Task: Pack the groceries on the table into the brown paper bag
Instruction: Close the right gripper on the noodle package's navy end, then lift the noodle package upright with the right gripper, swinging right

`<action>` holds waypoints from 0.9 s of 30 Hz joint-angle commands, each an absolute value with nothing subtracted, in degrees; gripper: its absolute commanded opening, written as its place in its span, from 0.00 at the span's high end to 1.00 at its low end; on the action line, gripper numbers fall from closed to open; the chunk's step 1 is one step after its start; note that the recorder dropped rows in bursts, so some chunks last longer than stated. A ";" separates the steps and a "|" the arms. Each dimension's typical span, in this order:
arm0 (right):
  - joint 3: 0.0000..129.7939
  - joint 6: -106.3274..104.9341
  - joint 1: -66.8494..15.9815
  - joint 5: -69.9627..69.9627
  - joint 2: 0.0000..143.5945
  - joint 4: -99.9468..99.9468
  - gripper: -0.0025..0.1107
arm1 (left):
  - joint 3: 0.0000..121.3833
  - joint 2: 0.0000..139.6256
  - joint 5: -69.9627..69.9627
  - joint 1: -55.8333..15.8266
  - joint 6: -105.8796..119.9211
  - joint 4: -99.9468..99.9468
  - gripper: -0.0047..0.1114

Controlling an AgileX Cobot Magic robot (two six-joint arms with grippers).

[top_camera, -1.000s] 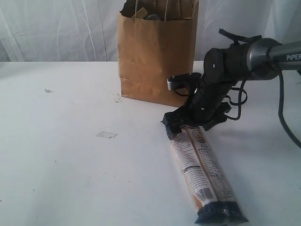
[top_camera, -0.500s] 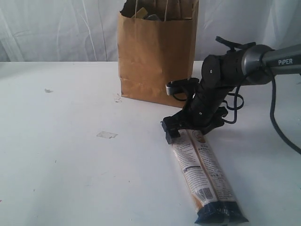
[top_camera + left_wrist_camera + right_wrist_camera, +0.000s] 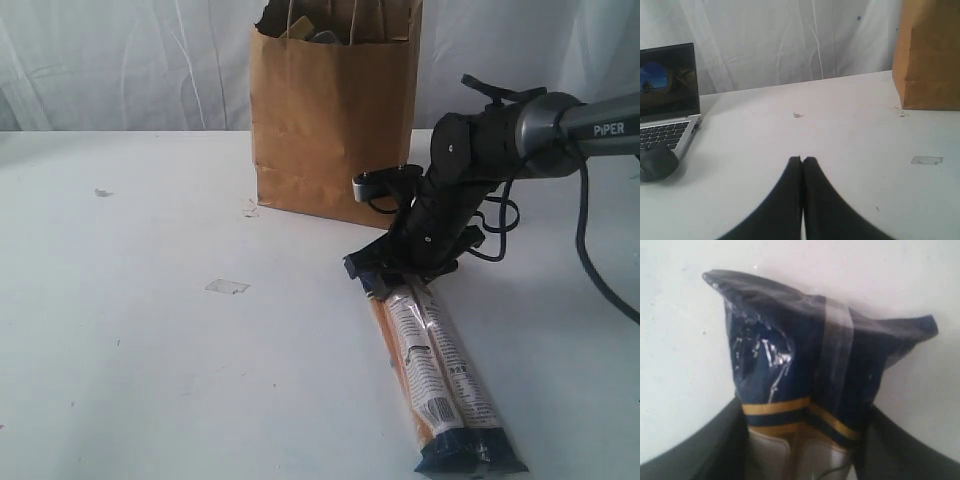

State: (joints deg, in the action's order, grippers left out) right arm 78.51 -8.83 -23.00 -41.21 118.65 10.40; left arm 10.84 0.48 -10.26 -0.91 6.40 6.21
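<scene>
Nearly done, by the look of it: brown paper bag [image 3: 335, 110], upper centre, w/ items showing at its rim. Only grocery seen outside is the long pasta packet [image 3: 430, 370], flat on counter [image 3: 150, 350], lower right. Right fingers [image 3: 700, 452] closing on its bag-side end; left fingers [image 3: 790, 195] closed, empty. Lift + drop-in still to do.

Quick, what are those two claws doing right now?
Left gripper: closed, holding nothing.
Right gripper: closing on the end of the long pasta packet.
</scene>
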 commanded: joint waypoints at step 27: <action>53.61 -7.03 -22.92 5.42 61.91 14.78 0.98 | 10.69 0.00 -10.33 -1.27 6.41 6.30 0.96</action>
State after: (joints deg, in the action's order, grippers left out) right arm 52.79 -7.73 -23.00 -5.93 67.01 14.13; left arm 10.84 0.48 -10.26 -0.91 6.51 6.21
